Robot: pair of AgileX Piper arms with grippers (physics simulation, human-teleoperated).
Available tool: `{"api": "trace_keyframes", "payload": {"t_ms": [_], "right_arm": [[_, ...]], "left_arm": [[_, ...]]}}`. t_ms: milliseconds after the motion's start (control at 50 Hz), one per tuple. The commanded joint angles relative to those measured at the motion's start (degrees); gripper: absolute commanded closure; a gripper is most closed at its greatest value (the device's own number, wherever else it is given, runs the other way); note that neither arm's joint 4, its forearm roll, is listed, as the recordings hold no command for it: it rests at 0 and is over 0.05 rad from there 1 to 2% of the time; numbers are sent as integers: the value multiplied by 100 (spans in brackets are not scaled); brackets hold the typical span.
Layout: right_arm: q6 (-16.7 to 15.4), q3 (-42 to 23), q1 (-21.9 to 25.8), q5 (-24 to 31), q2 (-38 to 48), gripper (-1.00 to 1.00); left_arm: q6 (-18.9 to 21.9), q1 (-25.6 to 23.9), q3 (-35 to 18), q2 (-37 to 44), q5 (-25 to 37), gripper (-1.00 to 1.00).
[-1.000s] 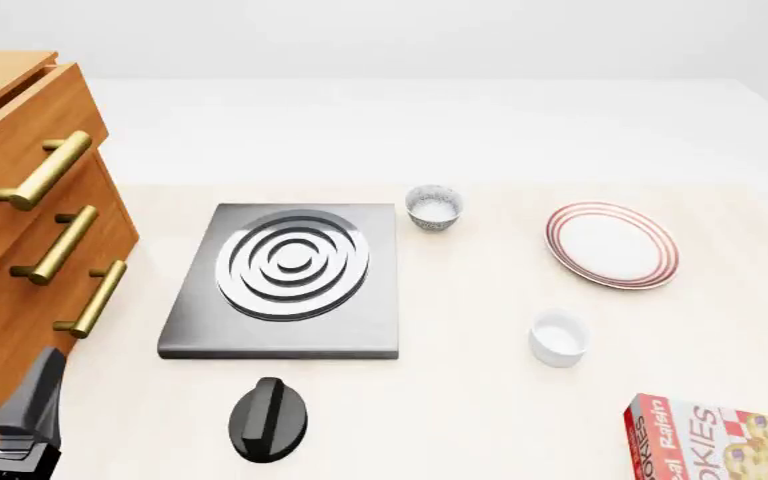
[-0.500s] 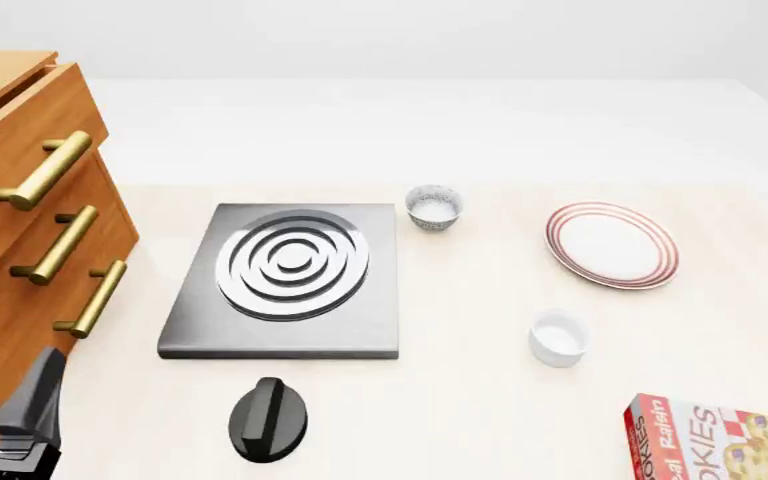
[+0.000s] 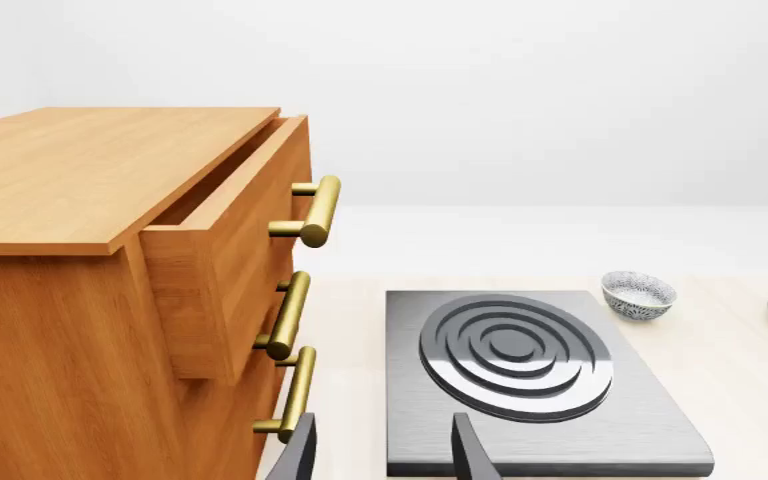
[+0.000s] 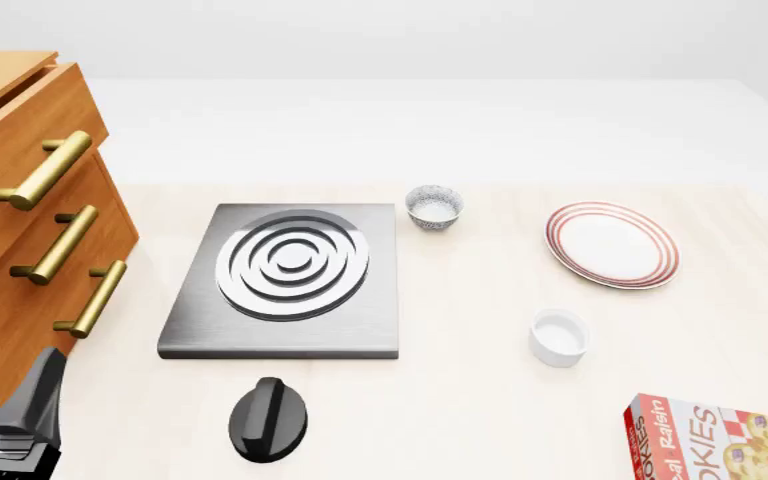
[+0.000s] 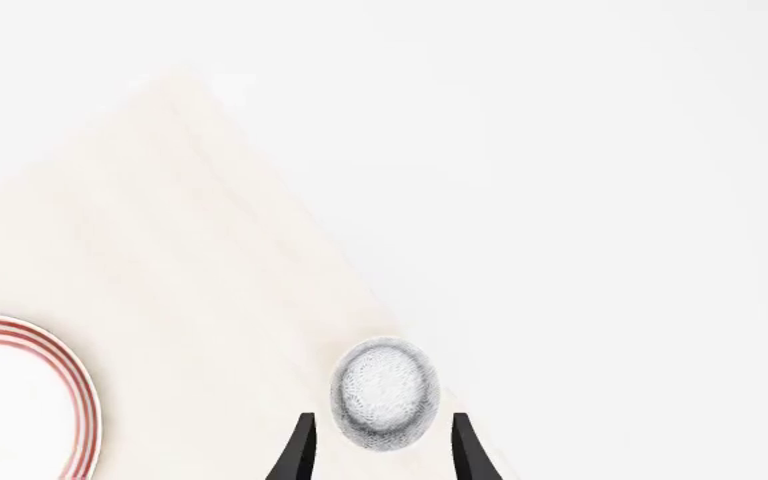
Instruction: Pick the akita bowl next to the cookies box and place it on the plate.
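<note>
In the right wrist view a small akita bowl [image 5: 384, 402], speckled white inside, sits close to the table's edge, just ahead of my open right gripper [image 5: 381, 458] and in line with the gap between its fingers. The plate [image 5: 75, 392] with red rings lies off to one side of it. The cookies box [image 4: 720, 440] shows only in the front view, at the near right corner. A look-alike bowl [image 4: 434, 207] stands beside the stove plate. My left gripper [image 3: 381, 458] is open and empty near the drawers.
A grey stove plate [image 4: 211, 320] with a silver ringed burner lies centre-left, a black knob [image 4: 268, 418] in front of it. A wooden drawer unit [image 4: 11, 300] with brass handles stands at the left. A plain white cup [image 4: 559, 338] stands between plate and cookies box.
</note>
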Motion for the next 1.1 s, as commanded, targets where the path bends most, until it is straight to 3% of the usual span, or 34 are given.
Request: {"api": "trace_keyframes", "payload": {"t_ms": [20,220,1100], "right_arm": [[-24,-124,-166,-46,354,-100],[-170,-17,-451,-190,505,-100],[-321,735,-521,-625,852,-100]], "left_arm": [[0,0,0,0,0,-100],[0,0,0,0,0,-100],[0,0,0,0,0,-100]]}}
